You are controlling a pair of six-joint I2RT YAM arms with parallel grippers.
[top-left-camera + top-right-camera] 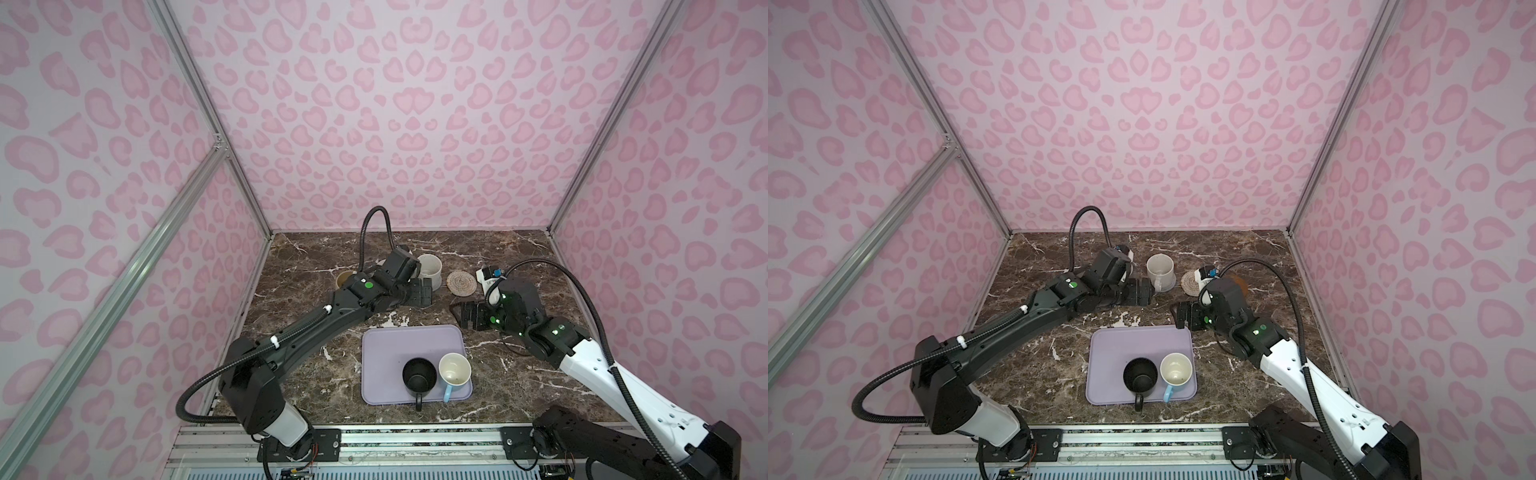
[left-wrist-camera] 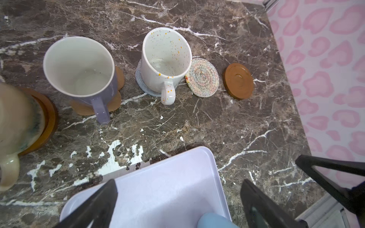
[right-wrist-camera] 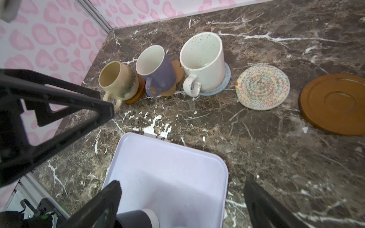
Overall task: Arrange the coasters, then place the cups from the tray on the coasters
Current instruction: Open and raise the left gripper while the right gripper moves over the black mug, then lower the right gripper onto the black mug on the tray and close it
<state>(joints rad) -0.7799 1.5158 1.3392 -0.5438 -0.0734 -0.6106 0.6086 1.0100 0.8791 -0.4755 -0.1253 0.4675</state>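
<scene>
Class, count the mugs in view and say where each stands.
5. The yellow-beige mug is on a brown coaster, lavender mug on the paw coaster, speckled mug on the blue-grey coaster, black mug and light blue mug on the tray. None seems hidden.

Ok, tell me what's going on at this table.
A two-armed robot is setting mugs on coasters. The yellow mug, lavender mug and speckled mug each stand on a coaster at the back. Beside them, the woven coaster and brown coaster are bare. The black mug and blue mug sit on the tray. The left gripper and right gripper are open and empty, hovering between the coaster row and the tray.
</scene>
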